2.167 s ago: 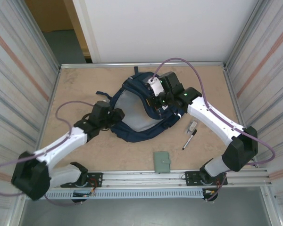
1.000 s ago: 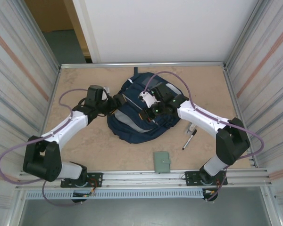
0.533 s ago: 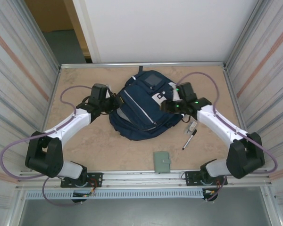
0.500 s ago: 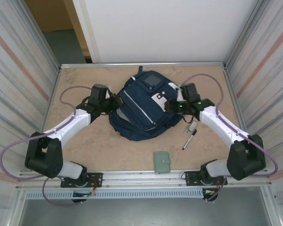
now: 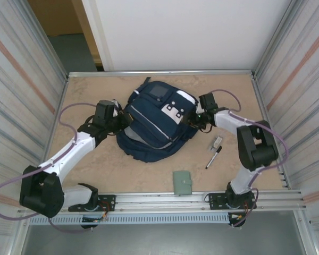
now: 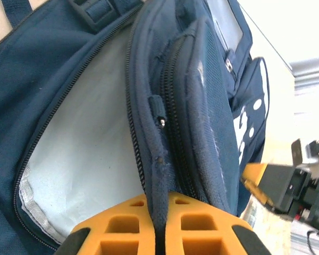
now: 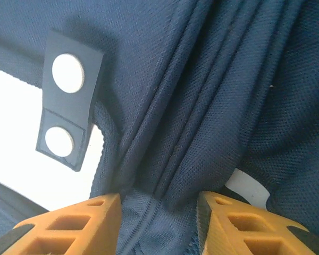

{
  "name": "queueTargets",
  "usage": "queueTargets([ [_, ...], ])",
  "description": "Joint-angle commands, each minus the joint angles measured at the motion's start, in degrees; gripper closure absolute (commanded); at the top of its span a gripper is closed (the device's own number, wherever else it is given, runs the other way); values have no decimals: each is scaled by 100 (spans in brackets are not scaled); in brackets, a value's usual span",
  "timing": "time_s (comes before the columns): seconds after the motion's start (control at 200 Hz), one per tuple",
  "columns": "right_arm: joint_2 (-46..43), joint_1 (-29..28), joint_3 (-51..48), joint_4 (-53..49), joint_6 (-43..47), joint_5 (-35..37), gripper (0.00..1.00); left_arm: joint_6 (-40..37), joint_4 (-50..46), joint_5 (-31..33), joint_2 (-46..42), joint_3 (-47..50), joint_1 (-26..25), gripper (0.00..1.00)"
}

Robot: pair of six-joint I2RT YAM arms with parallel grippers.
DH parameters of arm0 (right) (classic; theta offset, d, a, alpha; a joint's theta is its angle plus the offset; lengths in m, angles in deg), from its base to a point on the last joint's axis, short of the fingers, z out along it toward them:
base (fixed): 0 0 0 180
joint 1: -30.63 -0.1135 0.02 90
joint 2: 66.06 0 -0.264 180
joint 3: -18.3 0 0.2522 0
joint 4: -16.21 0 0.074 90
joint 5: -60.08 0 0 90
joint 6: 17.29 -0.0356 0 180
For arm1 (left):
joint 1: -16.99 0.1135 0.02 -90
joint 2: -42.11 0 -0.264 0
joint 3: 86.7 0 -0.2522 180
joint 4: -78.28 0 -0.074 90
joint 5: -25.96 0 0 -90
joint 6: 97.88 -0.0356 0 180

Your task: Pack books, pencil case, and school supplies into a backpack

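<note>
So here's where we're at: the backpack (image 5: pixel 154 125) is lying on the table (image 5: pixel 95 164), in the middle and a bit towards the far side, front panel up, with an arm on either side of it. The left gripper (image 6: pixel 160 206) is on the bag's left edge. Its orange fingers (image 6: pixel 122 226) are closed right up on a ridge of navy fabric by the zip, so it's got a proper pinch on the bag. From the left wrist we see the compartment beside that ridge gaping, pale lining (image 6: pixel 90 159) showing inside, and a small zip pull (image 6: pixel 160 121) sitting on the ridge above the fingers. The right gripper (image 7: pixel 158 199) is at the bag's right edge. Its fingers stand part-way apart with a bunch of folded navy fabric filling the gap. Whether it's actually squeezing that bunch, we can't tell. Up and left of it there's a dark tab with two white studs (image 7: pixel 68 98). On the table right of the bag lie the clear packet (image 5: pixel 217 142) and, just beside it, the black marker pen (image 5: pixel 213 157), both near the bag but apart from it. The grey-green booklet (image 5: pixel 183 182) lies flat by the front edge, well apart from the bag.
</note>
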Motion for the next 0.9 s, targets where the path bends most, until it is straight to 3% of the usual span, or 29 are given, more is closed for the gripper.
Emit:
queueTargets([
  [0.0, 677, -98, 896, 832, -68, -679, 60, 484, -404, 377, -440, 275, -247, 100],
  [0.14, 1530, -121, 2081, 954, -326, -856, 55, 1528, -17, 957, -729, 759, -645, 97],
  [0.18, 1626, -121, 2310, 792, -355, -673, 40, 1794, -1, 990, -748, 807, -675, 95],
  [0.306, 1356, -110, 2573, -153, -51, -152, 37, 2174, 3, 1125, -814, 834, -682, 91],
  [0.356, 1051, -138, 2425, -547, 202, 89, 36, 2146, -6, 1166, -810, 795, -691, 84],
  [0.506, -322, -142, 1214, -1238, 652, 383, 35, 1706, 24, 1066, -584, 653, -734, 66],
  [0.626, -1462, -186, -14, -1619, 490, 126, 35, 855, -253, 660, -347, 486, -803, 50],
  [0.732, -2438, -574, -980, -2055, 232, 160, 36, 459, -1148, -176, -441, 477, -841, 42],
  [0.802, -3055, -866, -1594, -2402, -24, 128, 36, 357, -1886, -161, -759, 648, -931, 39],
  [0.892, -3780, -1063, -2339, -2732, -332, -445, 39, 190, -2836, -29, -1231, 765, -973, 37],
])
